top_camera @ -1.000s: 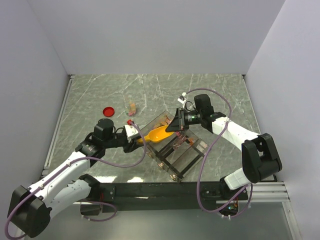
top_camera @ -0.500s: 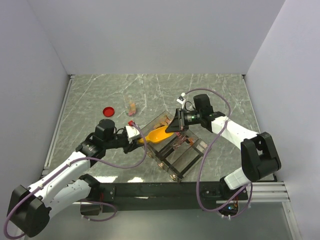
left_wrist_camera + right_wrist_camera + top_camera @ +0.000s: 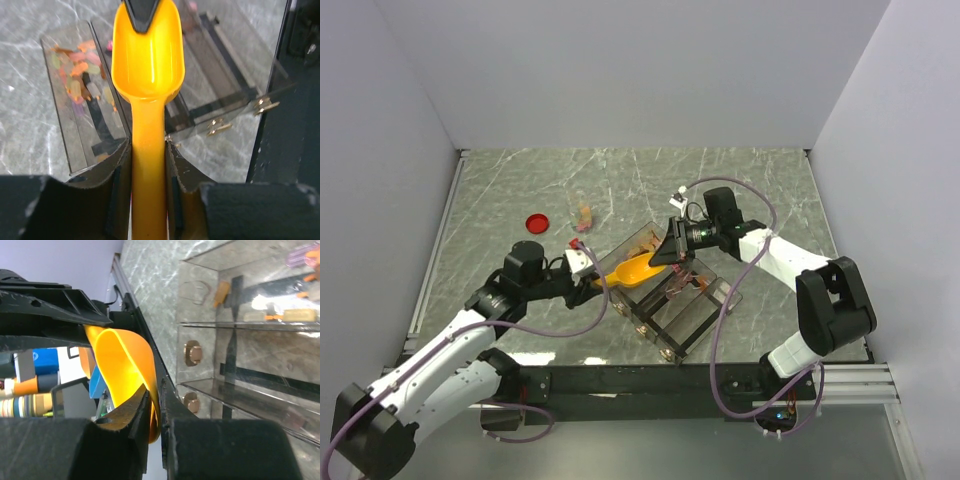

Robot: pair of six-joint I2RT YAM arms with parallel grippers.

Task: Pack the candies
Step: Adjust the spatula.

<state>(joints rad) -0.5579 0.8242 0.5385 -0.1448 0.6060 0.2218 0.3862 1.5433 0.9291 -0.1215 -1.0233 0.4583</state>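
Note:
A yellow-orange scoop [image 3: 634,268] is held over a clear compartment box [image 3: 692,318]. My left gripper [image 3: 590,276] is shut on its handle [image 3: 148,165]. My right gripper [image 3: 666,253] is shut on the rim of the scoop's bowl [image 3: 125,365]. The bowl [image 3: 148,60] looks empty. Several candies [image 3: 79,72] in pink, orange and yellow lie in the box's left end compartment. More candies [image 3: 292,315] show in the right wrist view. A clear container of candies [image 3: 584,214] stands on the table beyond the box.
A flat red lid [image 3: 536,222] lies on the marble table left of the clear container of candies. The box's [image 3: 235,85] other compartments show black strips and brass screws [image 3: 192,353]. A black frame runs along the table's near edge [image 3: 650,380].
The scoop and both grippers have barely moved. The left gripper has closed further; the right grip is unchanged.

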